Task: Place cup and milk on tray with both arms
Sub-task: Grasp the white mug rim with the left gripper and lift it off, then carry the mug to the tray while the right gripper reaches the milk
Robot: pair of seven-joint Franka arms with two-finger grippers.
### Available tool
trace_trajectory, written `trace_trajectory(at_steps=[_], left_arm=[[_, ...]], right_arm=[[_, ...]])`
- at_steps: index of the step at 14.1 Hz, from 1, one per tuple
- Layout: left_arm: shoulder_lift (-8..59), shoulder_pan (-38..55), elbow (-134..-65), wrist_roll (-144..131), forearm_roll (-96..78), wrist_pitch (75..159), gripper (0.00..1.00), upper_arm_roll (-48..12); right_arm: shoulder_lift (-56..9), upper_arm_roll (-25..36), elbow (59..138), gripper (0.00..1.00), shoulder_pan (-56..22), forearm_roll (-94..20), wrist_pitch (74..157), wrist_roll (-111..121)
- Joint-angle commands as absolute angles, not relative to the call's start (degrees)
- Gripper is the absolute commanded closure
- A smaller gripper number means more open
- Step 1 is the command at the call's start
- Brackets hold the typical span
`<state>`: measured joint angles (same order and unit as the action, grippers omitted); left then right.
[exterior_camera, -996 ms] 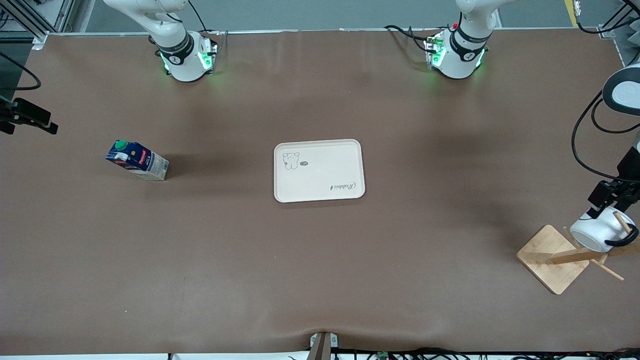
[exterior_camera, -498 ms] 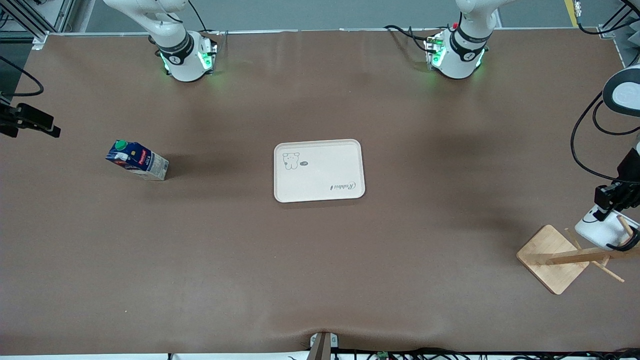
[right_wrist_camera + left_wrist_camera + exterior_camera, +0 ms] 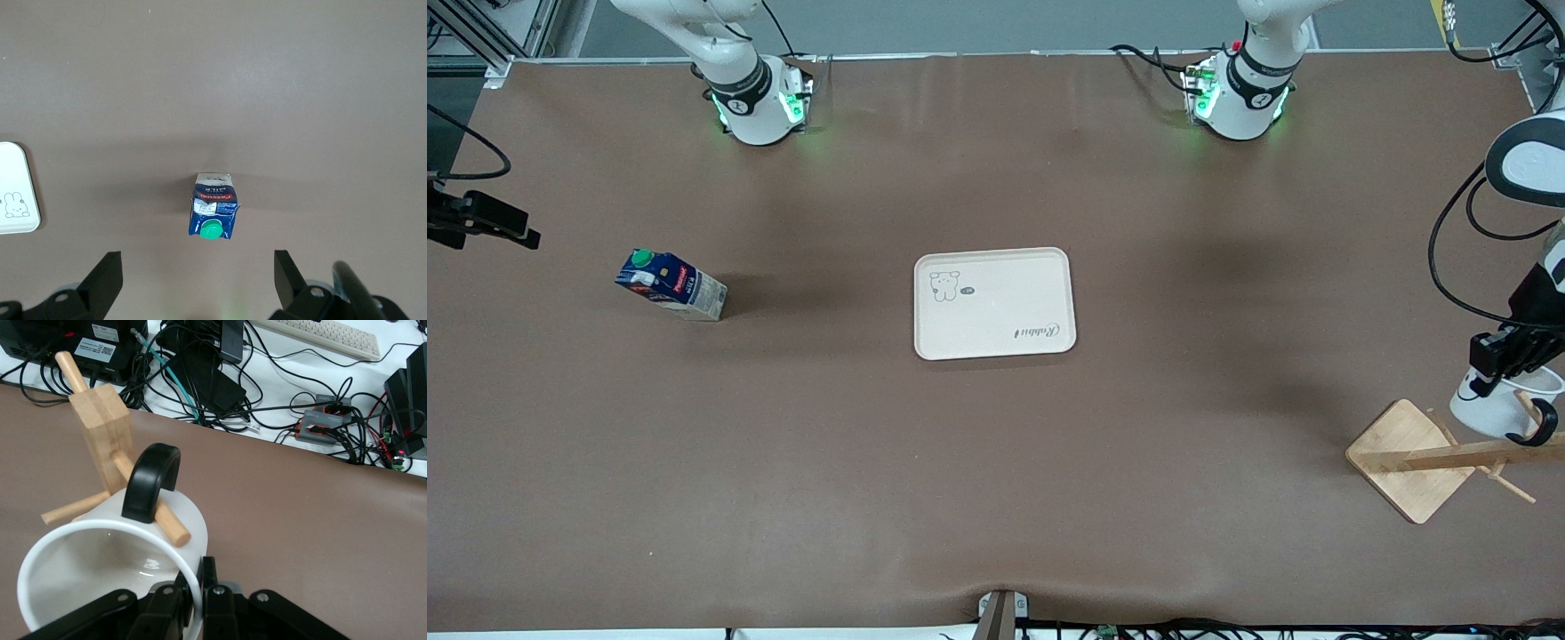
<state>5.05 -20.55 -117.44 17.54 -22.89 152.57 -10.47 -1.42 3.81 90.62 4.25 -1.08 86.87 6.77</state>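
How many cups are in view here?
1. The cup hangs by its handle on a peg of the wooden rack at the left arm's end of the table, its rim pinched by the left tool.

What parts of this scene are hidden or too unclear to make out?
- Cup: its drawn side is partly hidden by the left gripper in the front view; the left wrist view's edge cuts it.
- Left gripper: mostly cut off at the left wrist view's edge.
- Milk: label print too small.
- Tray: cut by the right wrist view's edge.
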Motion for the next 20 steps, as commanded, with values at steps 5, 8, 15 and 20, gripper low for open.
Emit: trace_trajectory(at_steps=[5,8,15,20], left_arm=[[-2.4,-20.3,-117.2,8.6,-23.8,143.4,1.00,-16.4],[-3.9,-20.3,-117.3,5.5,-23.6,140.5,1.00,-18.1],[-4.2,-20.1,-115.0,-16.7,-11.8,131.1,1.00,-27.4],[4.9,-19.5,-107.9,-38.5,-0.2,126.0,1.00,-38.7]], right_arm=[[-2.3,3.3,89.8,0.00,4.9,-1.1,86.4,7.7],[-2.4,3.3,90.0,0.00,4.9,-0.9,86.2,7.9],[-4.0,3.3,91.0,0.00,6.7,-1.1,85.8,7.8],[-4.3,3.3,92.2,0.00,8.3,-1.1,84.6,7.8]])
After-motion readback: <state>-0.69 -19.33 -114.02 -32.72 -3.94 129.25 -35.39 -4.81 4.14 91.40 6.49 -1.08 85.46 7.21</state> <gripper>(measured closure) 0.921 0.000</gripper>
